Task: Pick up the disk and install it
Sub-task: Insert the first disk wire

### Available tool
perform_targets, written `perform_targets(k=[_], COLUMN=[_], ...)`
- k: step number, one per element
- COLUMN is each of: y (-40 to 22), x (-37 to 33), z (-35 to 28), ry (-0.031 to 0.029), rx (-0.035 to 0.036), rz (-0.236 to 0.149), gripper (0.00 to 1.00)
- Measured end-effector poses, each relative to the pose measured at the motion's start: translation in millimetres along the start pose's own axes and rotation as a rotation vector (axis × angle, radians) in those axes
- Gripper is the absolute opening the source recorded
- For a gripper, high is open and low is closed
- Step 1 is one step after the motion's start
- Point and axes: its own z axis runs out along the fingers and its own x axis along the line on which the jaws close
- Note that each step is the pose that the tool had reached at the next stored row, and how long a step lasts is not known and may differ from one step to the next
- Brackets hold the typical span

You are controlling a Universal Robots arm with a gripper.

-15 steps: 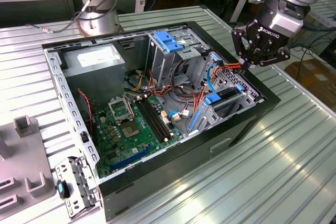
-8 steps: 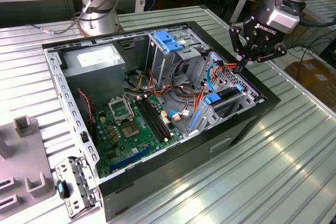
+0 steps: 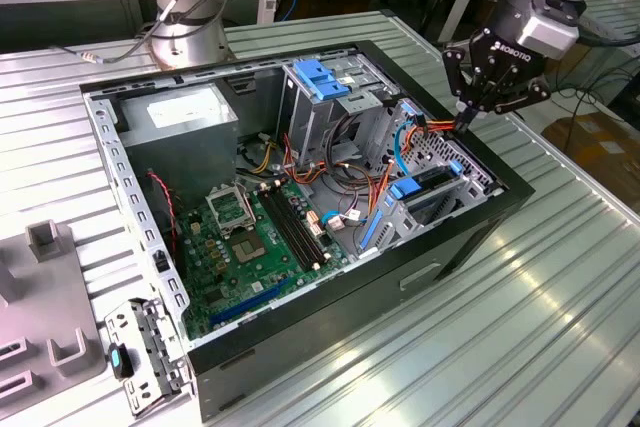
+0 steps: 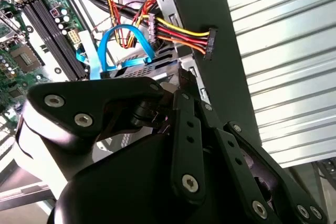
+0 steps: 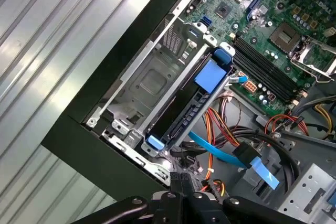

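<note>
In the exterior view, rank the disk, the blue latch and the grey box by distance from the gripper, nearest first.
1. disk, standing on edge close beside the gripper.
2. blue latch, farther toward the exterior view's left.
3. grey box, farthest toward the exterior view's left.

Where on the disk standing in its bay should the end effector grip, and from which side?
Probably the blue rail along the disk's exposed edge, approached from the case's open side. The disk stands on edge between the bay's metal walls, so its broad faces look shut in and that narrow edge is free.
</note>
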Motion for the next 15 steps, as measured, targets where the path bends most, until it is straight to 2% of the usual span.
perform_targets(k=[4, 10, 12, 15], y=[-8.3, -18.4, -20.0, -21.1], x=[4.6, 5.1, 4.1, 3.2], z=[-0.1, 0.5, 1.1, 2.3], ry=[0.0001, 0.0003, 0.0004, 0.0007], rx=[-0.0004, -0.0009, -0.0012, -0.0016], rz=[-0.017, -0.033, -0.043, -0.066], gripper=[0.11, 0.13, 0.25, 0.26])
